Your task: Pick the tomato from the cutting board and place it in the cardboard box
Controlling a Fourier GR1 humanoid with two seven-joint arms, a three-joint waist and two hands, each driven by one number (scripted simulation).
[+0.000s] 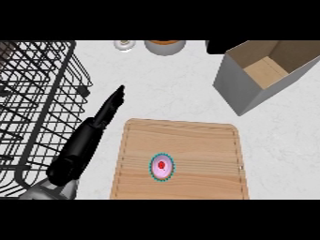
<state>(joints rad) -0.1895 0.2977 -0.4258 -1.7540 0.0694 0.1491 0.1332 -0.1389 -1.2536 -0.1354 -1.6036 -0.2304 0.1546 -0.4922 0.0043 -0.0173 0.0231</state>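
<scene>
One tomato [162, 167] on cutting board [198, 140] | left hand [85, 143] alongside, straight-fingered

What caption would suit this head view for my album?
Left hand open beside the cutting board, tomato lying on it, open cardboard box standing at the far right.

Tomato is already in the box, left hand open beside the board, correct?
No. The head view shows the tomato lying on the board, not in the box. The left hand is open beside the board, as you say.
</scene>
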